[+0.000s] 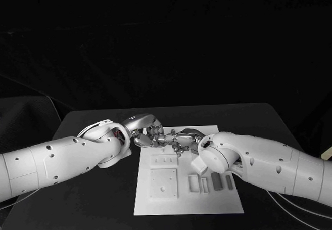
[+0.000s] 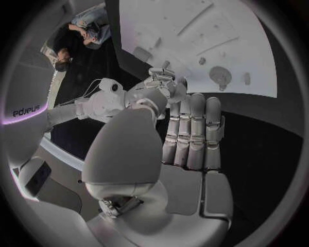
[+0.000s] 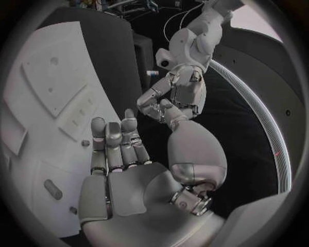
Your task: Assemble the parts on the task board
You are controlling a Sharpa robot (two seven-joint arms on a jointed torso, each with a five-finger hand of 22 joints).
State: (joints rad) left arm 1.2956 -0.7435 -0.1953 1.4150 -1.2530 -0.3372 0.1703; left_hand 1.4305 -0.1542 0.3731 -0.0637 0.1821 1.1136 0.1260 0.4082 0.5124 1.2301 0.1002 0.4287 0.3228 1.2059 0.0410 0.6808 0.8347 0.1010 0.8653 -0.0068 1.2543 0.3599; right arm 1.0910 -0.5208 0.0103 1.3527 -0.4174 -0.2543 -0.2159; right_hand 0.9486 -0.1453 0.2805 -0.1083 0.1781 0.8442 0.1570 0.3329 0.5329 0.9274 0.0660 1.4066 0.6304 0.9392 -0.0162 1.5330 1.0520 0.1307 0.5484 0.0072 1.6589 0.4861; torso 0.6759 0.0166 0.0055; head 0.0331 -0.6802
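Nearest the head camera we record the tabletop (image 1: 81, 199), black, its side edges running under both forearms, with bare dark surface left and right of the board and a broad strip beyond it toward the far edge. Next in size is the task board (image 1: 185, 203), a white plate at the middle of the tabletop, its near edge close to the tabletop's front edge and its far edge under the two hands. On it we note raised white blocks and a row of small grey parts (image 1: 216, 183) standing in slots toward its right side. We find the left robot hand (image 1: 146, 132) and the right robot hand (image 1: 183, 140) meeting over the board's far edge, fingertips close together or touching; which, we cannot tell. Both wrist views show each hand's fingers bent, side by side, holding nothing.
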